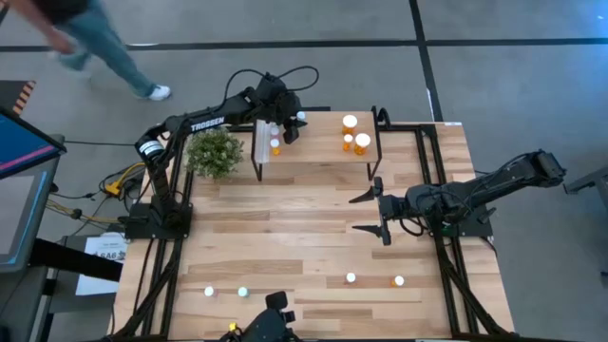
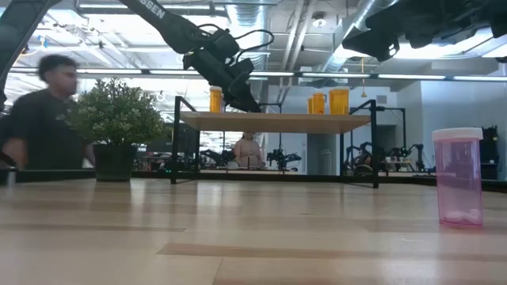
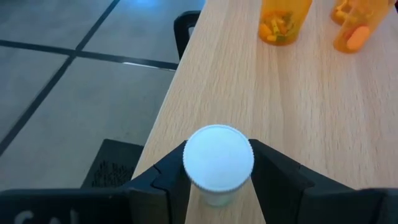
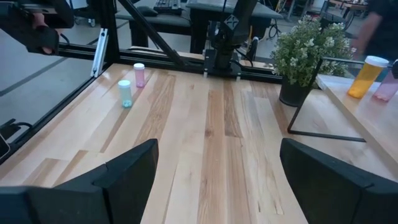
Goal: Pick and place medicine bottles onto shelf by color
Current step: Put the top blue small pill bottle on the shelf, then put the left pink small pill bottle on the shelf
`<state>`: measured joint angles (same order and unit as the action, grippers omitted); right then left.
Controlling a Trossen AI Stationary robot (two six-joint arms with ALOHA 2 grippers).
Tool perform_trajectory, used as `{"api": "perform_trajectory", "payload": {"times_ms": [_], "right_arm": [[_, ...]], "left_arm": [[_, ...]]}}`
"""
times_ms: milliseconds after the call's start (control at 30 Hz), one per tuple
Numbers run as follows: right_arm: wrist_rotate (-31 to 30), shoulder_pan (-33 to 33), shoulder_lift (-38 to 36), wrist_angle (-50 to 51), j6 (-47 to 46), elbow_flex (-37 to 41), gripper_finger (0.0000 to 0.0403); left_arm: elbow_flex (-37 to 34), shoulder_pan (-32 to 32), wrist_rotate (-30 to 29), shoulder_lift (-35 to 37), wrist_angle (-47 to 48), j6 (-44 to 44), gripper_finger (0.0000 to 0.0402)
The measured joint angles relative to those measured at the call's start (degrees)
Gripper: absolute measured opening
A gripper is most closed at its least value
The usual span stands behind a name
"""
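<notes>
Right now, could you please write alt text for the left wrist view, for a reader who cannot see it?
The left gripper holds a white-capped bottle between its dark fingers, over the light-wood shelf near its edge. Three orange bottles stand farther along the shelf, with grey floor beyond the edge.

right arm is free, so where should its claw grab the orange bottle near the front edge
Take the orange bottle around its body just under the white cap, coming straight down. It stands upright and alone, its nearest neighbour well apart, and the right claw already hangs open nearby.
</notes>
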<state>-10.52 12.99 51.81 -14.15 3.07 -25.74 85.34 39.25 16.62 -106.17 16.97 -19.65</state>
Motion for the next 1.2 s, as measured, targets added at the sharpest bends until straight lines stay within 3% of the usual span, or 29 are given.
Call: {"api": "perform_trajectory", "payload": {"times_ms": [333, 733, 1200], "right_arm": [[0.0, 0.0, 0.0, 0.0, 0.0, 0.0, 0.0357], [0.0, 0.0, 0.0, 0.0, 0.0, 0.0, 0.0357], [0.0, 0.0, 0.0, 0.0, -0.1, 0.0, 0.0357]], "left_arm": [[0.0, 0.0, -1.9, 0.0, 0.0, 0.3, 0.0146], [0.0, -0.4, -1.9, 0.0, 0.0, 0.9, 0.0224], [7.0, -1.1, -4.6, 0.4, 5.2, 0.1, 0.0229]]}}
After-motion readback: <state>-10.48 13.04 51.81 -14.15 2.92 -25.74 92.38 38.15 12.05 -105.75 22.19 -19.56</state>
